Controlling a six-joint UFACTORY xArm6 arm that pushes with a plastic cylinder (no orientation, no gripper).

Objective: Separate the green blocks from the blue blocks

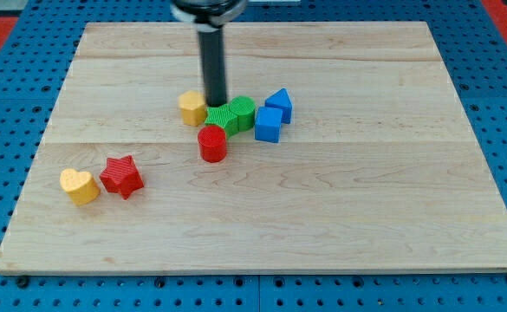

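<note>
Two green blocks sit side by side at the board's upper middle: one (221,118) on the left, one rounder (243,113) on the right. Two blue blocks lie just right of them: a cube (269,125) touching the right green block, and a wedge-like one (279,104) behind it. My tip (216,104) stands at the back edge of the left green block, between it and a yellow block (192,107). The rod runs up out of the view's top.
A red cylinder (212,143) stands just in front of the left green block. A red star (121,176) and a yellow heart (80,185) lie at the lower left. The wooden board (366,217) sits on a blue pegboard surface.
</note>
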